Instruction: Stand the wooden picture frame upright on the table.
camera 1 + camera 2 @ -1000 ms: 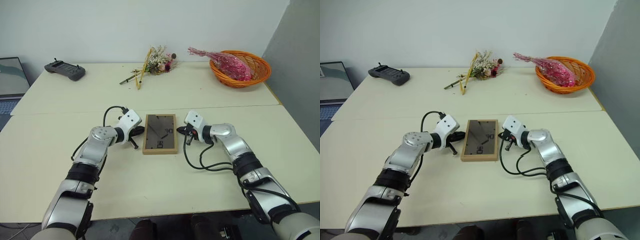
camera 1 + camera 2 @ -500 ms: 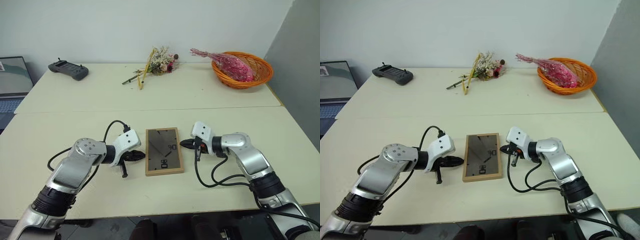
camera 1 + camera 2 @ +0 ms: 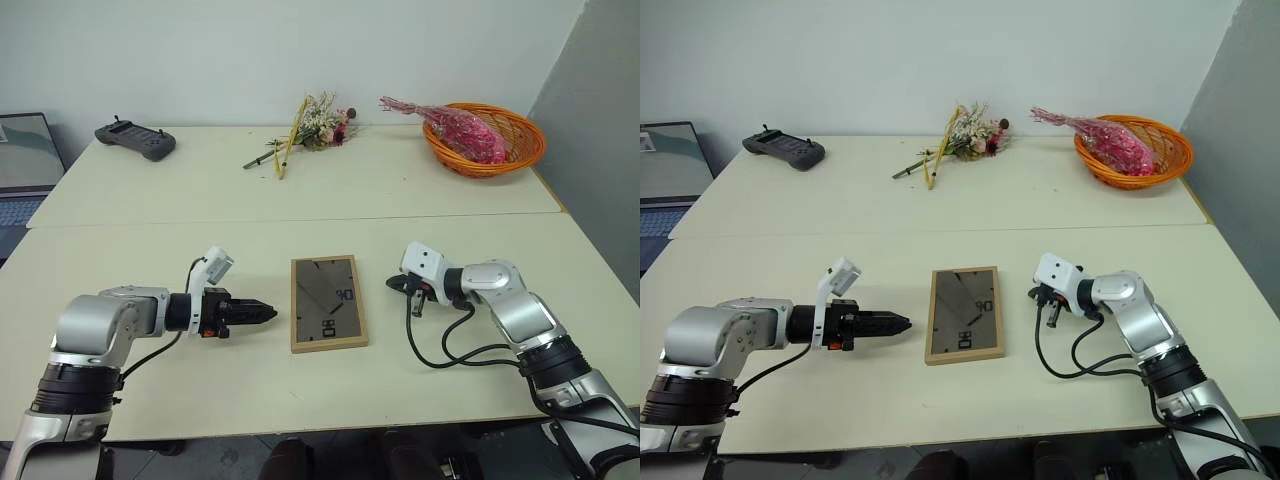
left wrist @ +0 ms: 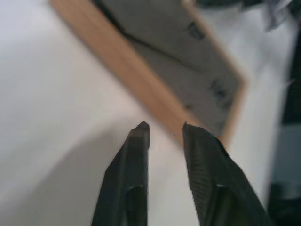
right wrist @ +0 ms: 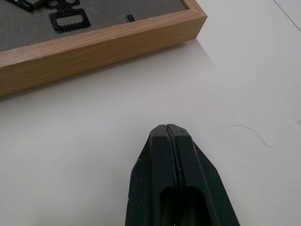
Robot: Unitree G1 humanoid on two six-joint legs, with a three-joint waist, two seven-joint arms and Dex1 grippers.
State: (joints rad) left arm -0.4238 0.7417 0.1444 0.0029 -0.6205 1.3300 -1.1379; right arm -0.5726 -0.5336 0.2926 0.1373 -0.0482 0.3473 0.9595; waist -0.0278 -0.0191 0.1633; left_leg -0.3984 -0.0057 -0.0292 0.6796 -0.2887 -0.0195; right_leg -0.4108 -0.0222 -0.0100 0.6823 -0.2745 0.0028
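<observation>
wooden picture frame (image 3: pixel 328 302) face-down on table (image 3: pixel 300 190)

- wooden picture frame (image 3: pixel 328 302): light wood border with visible grain, matt; dark grey back panel looks like rough felt board, with small black metal hangers.
- table (image 3: pixel 150 250): smooth, pale cream, matt top.
- left gripper (image 4: pixel 164 134) and right gripper (image 5: pixel 168 129): black fingers, matt plastic look.
- basket (image 3: pixel 528 140): woven orange wicker.

No readable text, label or number appears anywhere; marks on the wooden picture frame's (image 3: pixel 328 302) back panel are illegible.
</observation>
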